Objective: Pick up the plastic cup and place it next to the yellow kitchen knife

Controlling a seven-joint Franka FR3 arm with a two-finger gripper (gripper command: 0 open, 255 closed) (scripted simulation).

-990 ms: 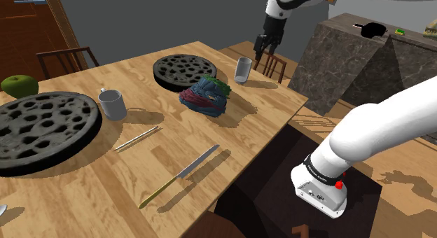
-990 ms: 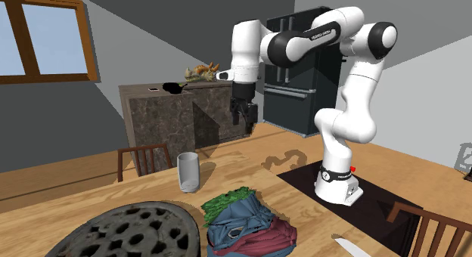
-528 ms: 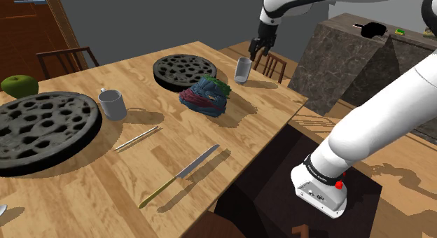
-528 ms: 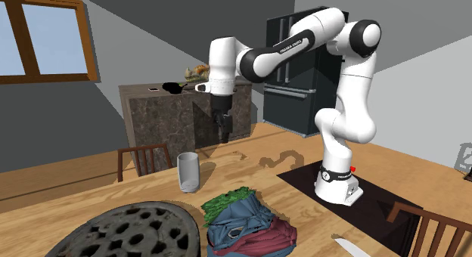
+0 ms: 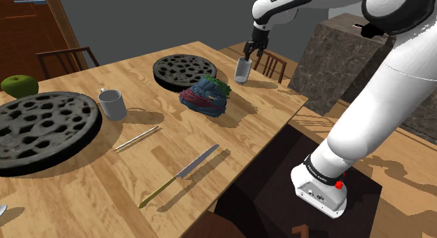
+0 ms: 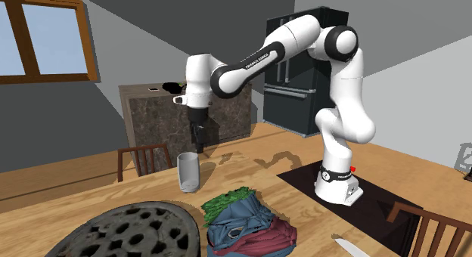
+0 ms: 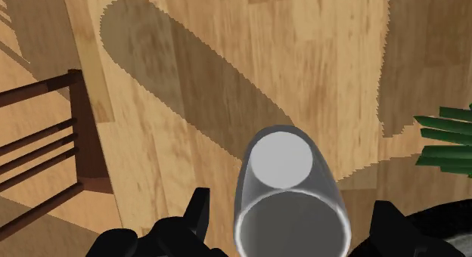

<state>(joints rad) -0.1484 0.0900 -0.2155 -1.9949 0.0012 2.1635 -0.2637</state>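
The plastic cup point(image 5: 243, 70) is grey and see-through and stands upright near the far corner of the wooden table point(image 5: 266, 110). My gripper point(image 5: 252, 50) hangs just above its rim, open. In the wrist view the cup point(image 7: 291, 189) sits between the two black fingers point(image 7: 198, 212), which stand apart on either side without touching it. In the second exterior view the gripper point(image 6: 199, 145) is right over the cup point(image 6: 187, 172). The knife point(image 5: 181, 175), with a yellow handle and grey blade, lies flat near the table's front edge, far from the cup.
A heap of folded clothes point(image 5: 205, 94) lies beside the cup, with a dark perforated round mat point(image 5: 183, 68) behind it. A mug point(image 5: 112, 103), a larger dark mat point(image 5: 42, 124), a green apple point(image 5: 19, 85) and a thin stick point(image 5: 137, 138) lie further left. A chair point(image 5: 272, 62) stands behind the table's corner.
The arm has swung toward the shoulder view's left and come lower, bringing the gripper from beside the table's corner to just above the cup. The cup has not moved.
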